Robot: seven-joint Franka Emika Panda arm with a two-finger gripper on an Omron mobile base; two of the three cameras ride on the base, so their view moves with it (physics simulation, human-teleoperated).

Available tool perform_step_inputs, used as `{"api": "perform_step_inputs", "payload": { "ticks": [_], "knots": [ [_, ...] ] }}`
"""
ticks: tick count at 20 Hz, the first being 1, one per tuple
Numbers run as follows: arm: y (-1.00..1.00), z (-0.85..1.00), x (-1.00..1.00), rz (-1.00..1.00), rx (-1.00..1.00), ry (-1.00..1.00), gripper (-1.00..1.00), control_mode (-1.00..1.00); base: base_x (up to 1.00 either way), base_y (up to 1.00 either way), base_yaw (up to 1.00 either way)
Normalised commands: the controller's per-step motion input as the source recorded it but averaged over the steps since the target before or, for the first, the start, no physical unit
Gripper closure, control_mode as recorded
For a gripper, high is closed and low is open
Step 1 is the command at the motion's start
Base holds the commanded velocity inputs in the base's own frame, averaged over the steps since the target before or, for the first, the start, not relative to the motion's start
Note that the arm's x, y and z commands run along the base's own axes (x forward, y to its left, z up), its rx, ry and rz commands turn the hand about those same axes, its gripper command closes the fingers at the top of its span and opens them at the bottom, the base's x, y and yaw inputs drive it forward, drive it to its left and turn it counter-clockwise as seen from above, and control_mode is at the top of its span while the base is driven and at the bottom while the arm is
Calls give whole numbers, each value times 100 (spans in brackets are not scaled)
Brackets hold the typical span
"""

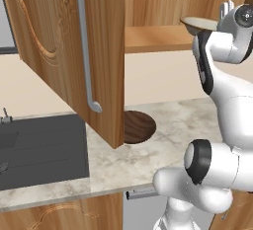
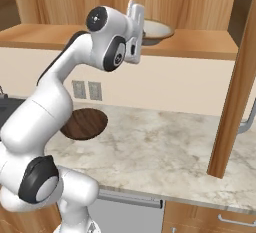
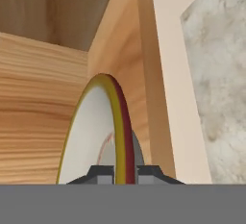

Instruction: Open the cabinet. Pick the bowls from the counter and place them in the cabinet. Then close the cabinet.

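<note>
The cabinet stands open. In the left base view its left door fills the upper left of the frame, swung out over the counter, with the long grey handle running down its face. In the right base view the other door shows edge-on down the right side of the frame.

The tan bowl is at the upper middle of the right base view, over the cabinet's wooden shelf; whether it rests on the shelf or hangs just above it I cannot tell. The gripper is at the bowl's left rim. In the hand view the two finger tips sit on either side of the rim at the bottom of the frame, closed on the tan bowl, which is seen nearly edge-on with its pale inside to the left. In the left base view the same bowl is at the upper right, partly behind the arm.

The wood bowl lies on the counter, at the middle of the left base view, partly hidden by the left door's lower corner. In the right base view it sits at middle left, just behind the arm.

A dark sink lies at the lower left of the left base view.
</note>
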Motion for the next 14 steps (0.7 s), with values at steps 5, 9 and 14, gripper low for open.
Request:
{"api": "perform_step_inputs", "payload": {
  "ticks": [5,9,14],
  "knots": [
    [-10,0,40,3,1,7,100,-100,0,0,0],
    [-15,-4,33,5,1,7,100,-100,0,0,0],
    [-12,-7,32,4,0,5,100,-100,0,0,0]
  ]
}}
